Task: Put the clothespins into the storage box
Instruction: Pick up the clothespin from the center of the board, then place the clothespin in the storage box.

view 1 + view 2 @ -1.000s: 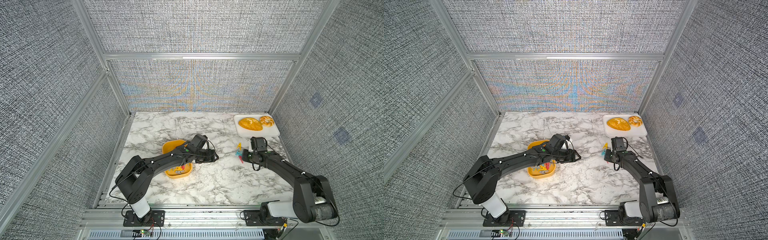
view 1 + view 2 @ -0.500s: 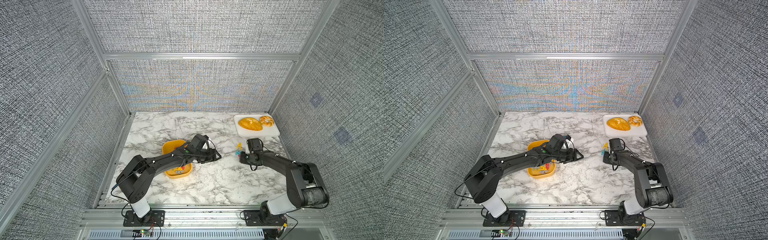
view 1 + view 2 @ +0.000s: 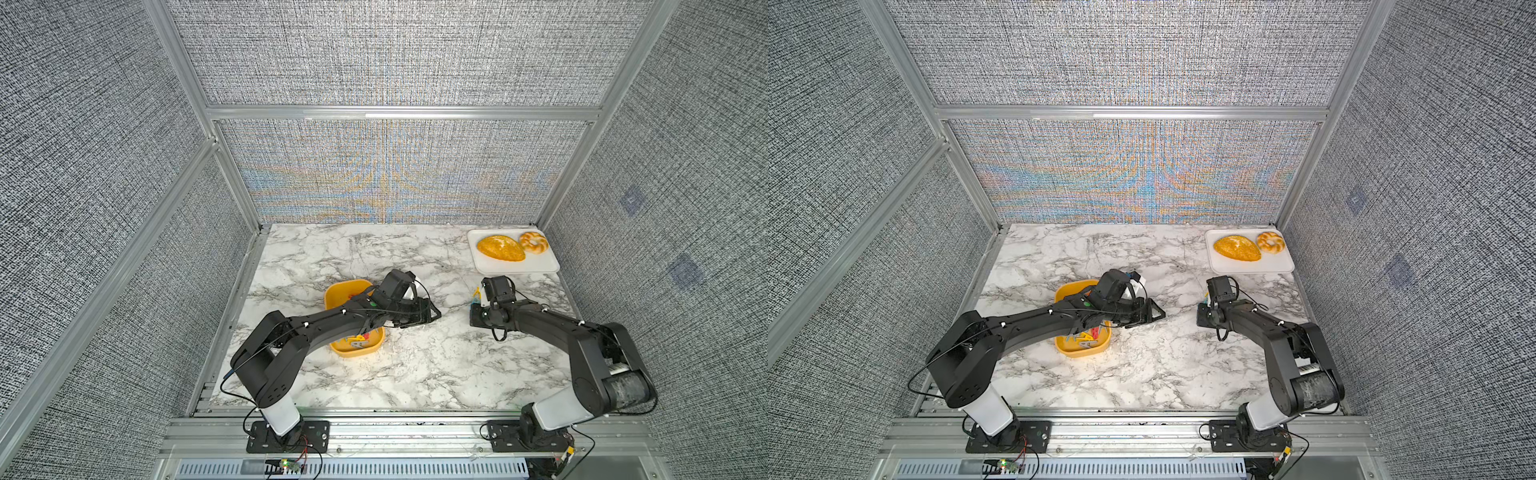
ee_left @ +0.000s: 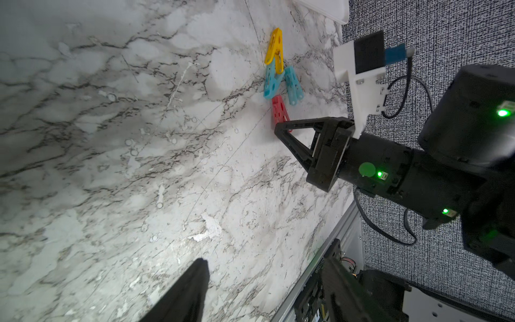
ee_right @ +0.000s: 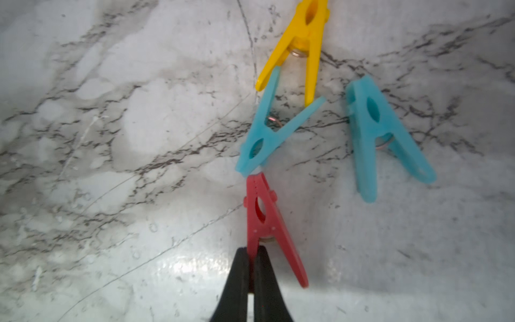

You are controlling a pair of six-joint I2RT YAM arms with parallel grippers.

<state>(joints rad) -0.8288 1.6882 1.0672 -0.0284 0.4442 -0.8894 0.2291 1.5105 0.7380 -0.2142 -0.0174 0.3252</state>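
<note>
Marble counter (image 3: 415,365) inside a grey fabric-walled booth. White tray (image 3: 536,266) with two pieces of bread sits at the far right corner. Yellow box (image 3: 353,349) left of centre, a few clothespins visible inside it in both top views; the left arm reaches across above it. Left end effector (image 3: 432,313) hangs just past the box's right side over bare counter, jaws parted, nothing between them. Right end effector (image 5: 252,267) is low on the counter near the tray, jaws pinched shut on one leg of the red clothespin (image 5: 264,220), which lies flat on the marble. Three more loose pins just beyond it: a blue clothespin (image 5: 267,133) whose tip touches the red one's tip, a yellow clothespin (image 5: 301,41) overlapping that blue one's legs, and a second blue clothespin (image 5: 376,131) lying apart beside them. All four are well apart from the box.
</note>
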